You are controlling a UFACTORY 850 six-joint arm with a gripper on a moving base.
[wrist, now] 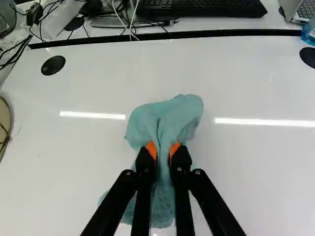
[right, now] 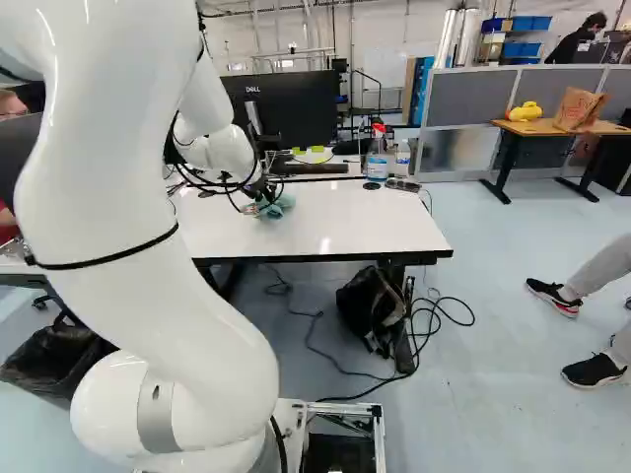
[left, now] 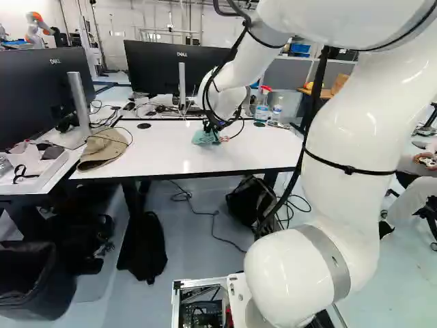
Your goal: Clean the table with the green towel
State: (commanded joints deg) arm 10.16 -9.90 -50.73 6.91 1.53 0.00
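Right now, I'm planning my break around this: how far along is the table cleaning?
Done: the green towel is pinched between the gripper's pads and bunched up on the white table. In hand: probably wiping, around mid-table. Left: I can't tell which parts are wiped; likely the sides, including around the beige cap at the left base view's left.

One towel [wrist: 165,118], one cap [left: 102,150], two bottles [right: 377,162], two large monitors [left: 151,68], one paper bag [right: 579,109]
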